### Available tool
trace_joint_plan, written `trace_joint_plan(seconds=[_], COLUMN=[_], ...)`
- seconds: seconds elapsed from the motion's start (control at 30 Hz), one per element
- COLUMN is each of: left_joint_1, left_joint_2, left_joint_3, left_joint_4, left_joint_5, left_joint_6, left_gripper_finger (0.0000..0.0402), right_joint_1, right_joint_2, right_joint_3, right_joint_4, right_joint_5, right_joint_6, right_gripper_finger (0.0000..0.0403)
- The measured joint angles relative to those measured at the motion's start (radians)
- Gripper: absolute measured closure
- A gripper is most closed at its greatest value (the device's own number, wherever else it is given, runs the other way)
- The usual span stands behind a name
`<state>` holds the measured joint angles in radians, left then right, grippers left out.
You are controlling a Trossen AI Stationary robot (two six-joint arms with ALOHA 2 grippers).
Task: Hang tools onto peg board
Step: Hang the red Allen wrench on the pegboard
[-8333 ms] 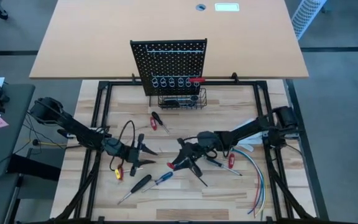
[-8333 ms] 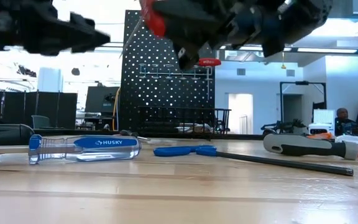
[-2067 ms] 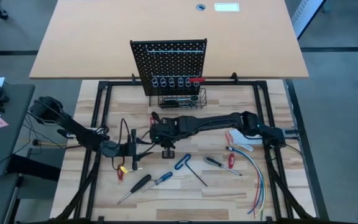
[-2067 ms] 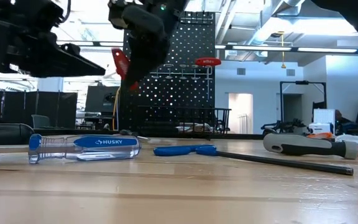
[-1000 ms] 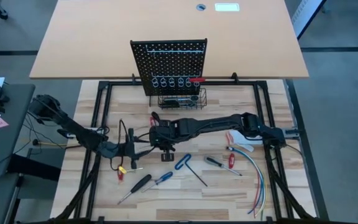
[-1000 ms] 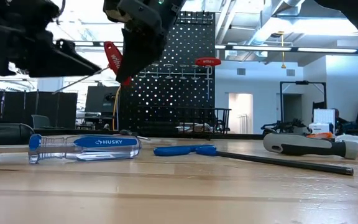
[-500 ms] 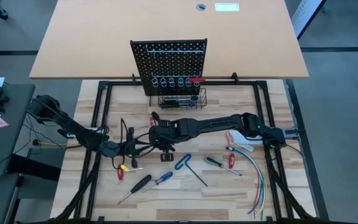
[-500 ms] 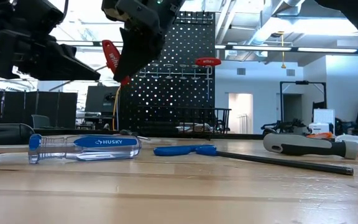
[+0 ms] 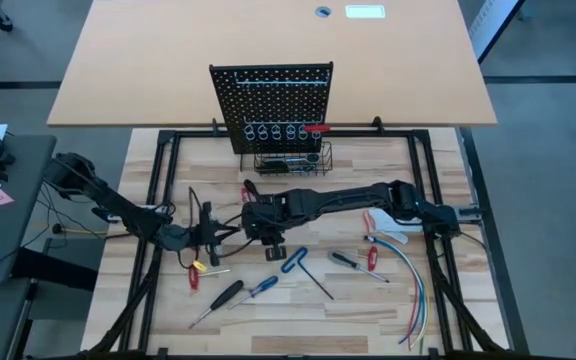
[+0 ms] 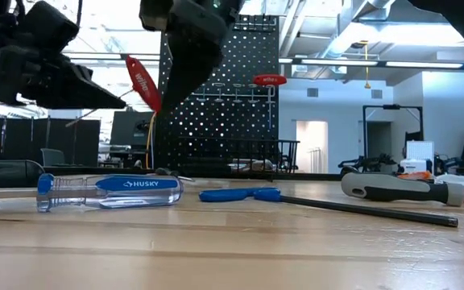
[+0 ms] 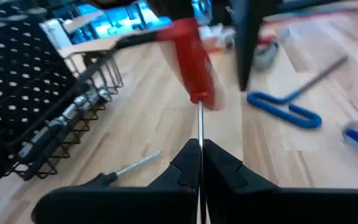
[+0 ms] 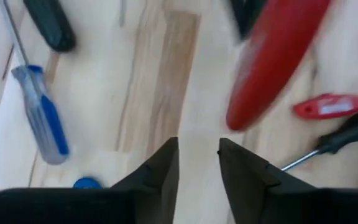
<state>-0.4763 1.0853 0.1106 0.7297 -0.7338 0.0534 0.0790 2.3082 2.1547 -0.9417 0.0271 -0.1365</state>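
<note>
Left gripper [image 11: 199, 163] clamped on the metal shaft of the red-handled screwdriver [image 11: 190, 59], held in the air above the wooden table [image 9: 368, 300]. Right gripper [image 12: 197, 163] has its fingers apart, nothing between them, just beside the red handle; the handle sits clear of its tips in the right wrist view. Both grippers meet left of table centre.

Nearest on the table in the low view: clear-and-blue Husky screwdriver [image 10: 107, 192], then a blue-handled hex key [image 10: 244, 194], and a black-and-grey handle [image 10: 397, 188] off to the right. High view also shows a black-handled screwdriver [image 9: 221, 298] and a bundle of coloured wires [image 9: 413, 285] at the right edge.

Farthest back: peg board [image 9: 271, 90] upright, 1 red tool [image 9: 315, 129] already in its ring row, wire basket [image 9: 293, 160] at the base.
</note>
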Motion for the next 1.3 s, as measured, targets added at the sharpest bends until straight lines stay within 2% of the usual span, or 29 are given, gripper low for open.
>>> trace_joint_plan(seconds=[0.17, 0.37, 0.47, 0.57, 0.7, 0.83, 0.93, 1.13, 1.3], left_joint_1=[-0.017, -0.041, -0.055, -0.064, -0.064, -0.064, -0.056, -0.022, 0.006], left_joint_2=[-0.083, -0.143, -0.144, -0.144, -0.144, -0.143, -0.144, -0.144, -0.142], left_joint_3=[-0.080, -0.100, -0.100, -0.101, -0.101, -0.060, 0.006, 0.162, 0.303], left_joint_4=[0.125, 0.210, 0.261, 0.304, 0.417, 0.434, 0.437, 0.329, 0.212], left_joint_5=[-0.001, 0.042, 0.051, 0.054, 0.106, 0.145, 0.196, 0.266, 0.266], left_joint_6=[-0.001, 0.049, 0.081, 0.105, 0.161, 0.263, 0.356, 0.492, 0.573], left_gripper_finger=[0.0401, 0.0401, 0.0401, 0.0401, 0.0401, 0.0401, 0.0401, 0.0401, 0.0401], right_joint_1=[-0.006, 0.021, 0.052, 0.094, 0.149, 0.201, 0.217, 0.208, 0.201], right_joint_2=[-0.006, -0.082, -0.149, -0.238, -0.342, -0.357, -0.357, -0.365, -0.412], right_joint_3=[-0.186, -0.449, -0.589, -0.716, -0.886, -1.020, -1.049, -1.022, -0.969], right_joint_4=[0.090, 0.448, 0.634, 0.818, 1.216, 1.695, 1.869, 1.975, 2.021], right_joint_5=[-0.013, -0.001, 0.071, 0.198, 0.331, 0.378, 0.394, 0.398, 0.376], right_joint_6=[0.047, 0.109, 0.128, 0.128, 0.057, -0.105, -0.216, -0.400, -0.479], right_gripper_finger=[0.0253, 0.0248, 0.0252, 0.0256, 0.0260, 0.0261, 0.0261, 0.0256, 0.0214])
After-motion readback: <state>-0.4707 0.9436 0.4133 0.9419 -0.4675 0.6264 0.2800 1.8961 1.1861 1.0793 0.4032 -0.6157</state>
